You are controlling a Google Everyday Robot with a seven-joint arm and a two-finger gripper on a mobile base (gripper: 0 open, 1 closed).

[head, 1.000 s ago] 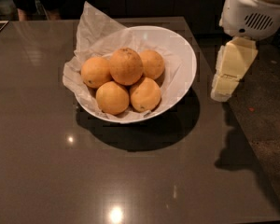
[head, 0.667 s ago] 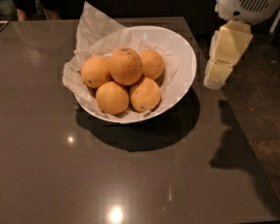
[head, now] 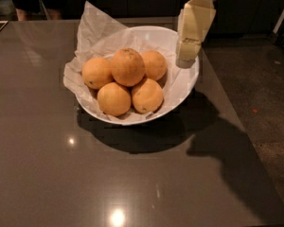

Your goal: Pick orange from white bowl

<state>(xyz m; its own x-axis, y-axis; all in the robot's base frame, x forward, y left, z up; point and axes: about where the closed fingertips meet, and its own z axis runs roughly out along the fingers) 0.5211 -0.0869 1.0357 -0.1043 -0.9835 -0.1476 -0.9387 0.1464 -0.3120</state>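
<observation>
The orange (head: 128, 67) is the largest, deepest-orange fruit, with a brownish speckled patch on top. It rests on top of several smaller, paler fruits (head: 113, 98) in the white bowl (head: 187, 86), which is lined with crumpled white paper (head: 95, 25). My gripper (head: 185, 60) hangs down from the upper right over the bowl's right rim, to the right of the orange and apart from it. It holds nothing that I can see.
The bowl stands on a glossy dark grey table (head: 61, 174). The table's right edge (head: 227, 112) runs close past the bowl, with dark speckled floor (head: 265, 93) beyond. A dark wall and a person's legs (head: 31, 11) are at the back.
My gripper has moved left and farther back, from beside the bowl's right side to over its right rim. The fruits and bowl have not moved.
</observation>
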